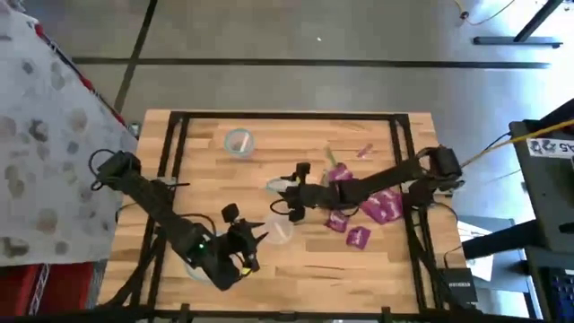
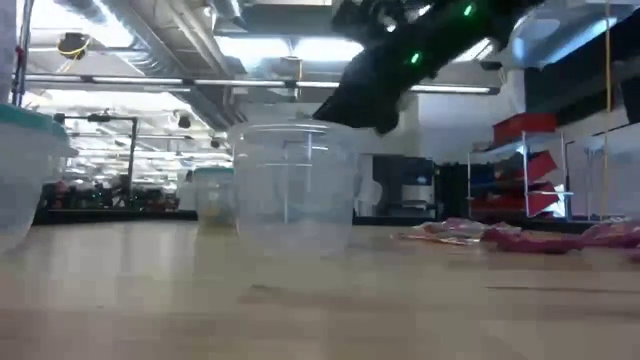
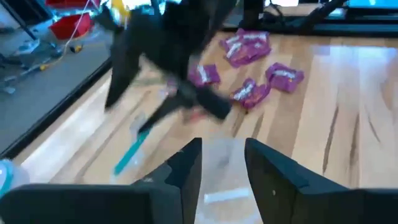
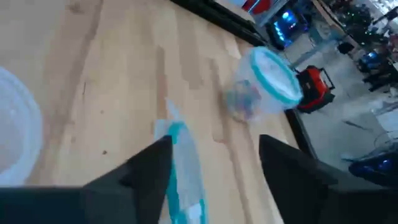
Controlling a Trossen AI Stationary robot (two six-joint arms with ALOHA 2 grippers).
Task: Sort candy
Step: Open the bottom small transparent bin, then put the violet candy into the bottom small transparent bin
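Overhead, the right end effector (image 1: pixel 289 187) reached to the middle of the desk (image 1: pixel 296 260), beside a clear bowl (image 1: pixel 278 186). The candy (image 1: pixel 372 206) lay beside that arm. The left end effector (image 1: pixel 254 235) waited near the front edge. At desk height, a dark arm blurred above a bowl (image 2: pixel 292 185). From the left wrist, the fingers (image 3: pixel 186 171) stood narrowly apart, holding nothing I could see. From the right wrist, the fingers (image 4: pixel 149 168) stood wide around a teal rim.
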